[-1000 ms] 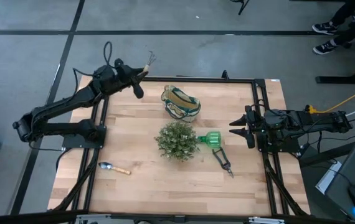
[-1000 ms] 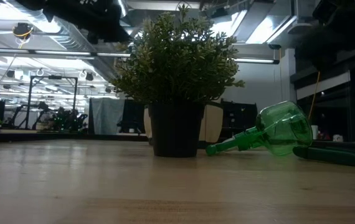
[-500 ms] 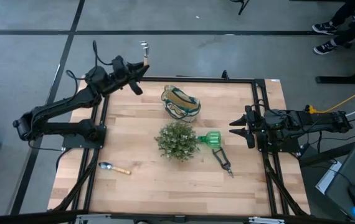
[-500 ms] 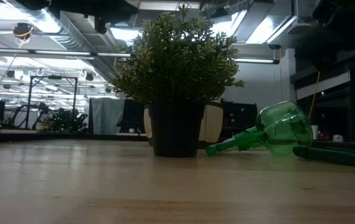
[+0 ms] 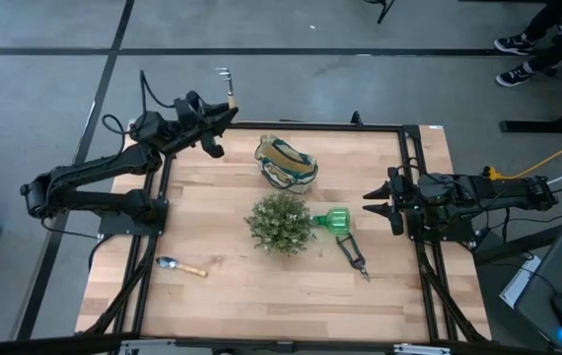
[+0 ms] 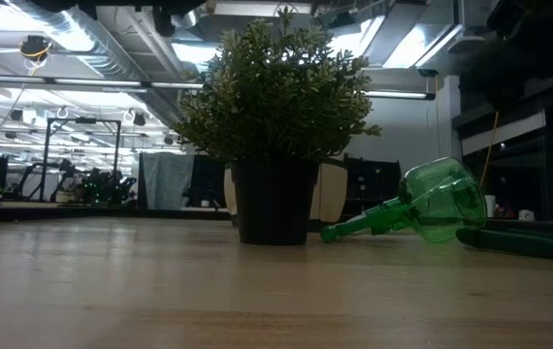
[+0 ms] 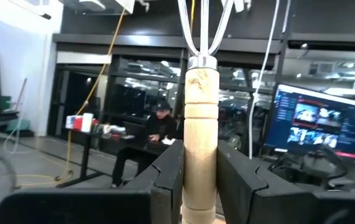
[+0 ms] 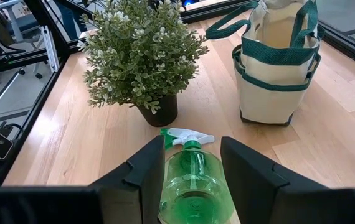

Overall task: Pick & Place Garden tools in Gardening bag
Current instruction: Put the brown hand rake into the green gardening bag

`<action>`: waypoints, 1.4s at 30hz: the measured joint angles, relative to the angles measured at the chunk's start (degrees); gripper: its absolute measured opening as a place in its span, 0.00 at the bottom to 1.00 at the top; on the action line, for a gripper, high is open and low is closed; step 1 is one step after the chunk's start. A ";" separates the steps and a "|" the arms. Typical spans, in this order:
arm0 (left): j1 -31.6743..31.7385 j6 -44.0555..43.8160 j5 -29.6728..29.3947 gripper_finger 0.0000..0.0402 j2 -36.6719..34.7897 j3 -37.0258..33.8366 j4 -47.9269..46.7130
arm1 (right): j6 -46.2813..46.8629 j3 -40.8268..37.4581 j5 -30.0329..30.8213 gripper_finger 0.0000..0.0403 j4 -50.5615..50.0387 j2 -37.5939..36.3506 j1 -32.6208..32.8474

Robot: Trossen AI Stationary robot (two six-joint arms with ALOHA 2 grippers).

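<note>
In the left wrist view and the high view the left gripper [image 7: 199, 177] is seen pinching a wooden-handled rake [image 7: 200, 134]; the high view places it past the table's [image 5: 232, 296] far-left corner. The gardening bag [image 5: 286, 164] stands near the far edge. The right gripper [image 5: 373, 201], spread, waits at the right edge.

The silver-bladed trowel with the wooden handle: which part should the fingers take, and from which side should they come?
Probably the pale wooden handle of the silver-bladed trowel, near its middle, coming straight down from above. The trowel lies flat on the wooden table, well apart from everything else, so the fingers can close across the handle. The handle is straight and narrow, while the rounded blade would likely slip.
</note>
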 joint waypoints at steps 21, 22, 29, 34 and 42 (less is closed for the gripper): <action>-4.40 4.14 11.91 0.17 19.21 10.95 -4.40 | 0.01 0.00 0.00 0.40 0.00 0.00 -0.02; -4.38 4.87 12.78 0.17 20.29 12.44 -5.96 | 0.02 0.00 0.00 0.40 0.00 0.00 0.00; -4.38 9.38 17.79 0.17 27.22 21.30 -11.09 | 0.01 0.01 0.00 0.40 0.00 0.01 -0.01; -4.38 10.99 18.01 0.17 30.48 24.31 -11.93 | 0.02 0.02 0.00 0.40 0.00 0.00 -0.01; -4.38 11.30 17.97 0.17 32.85 24.70 -12.96 | 0.02 0.02 0.00 0.40 0.00 0.02 0.00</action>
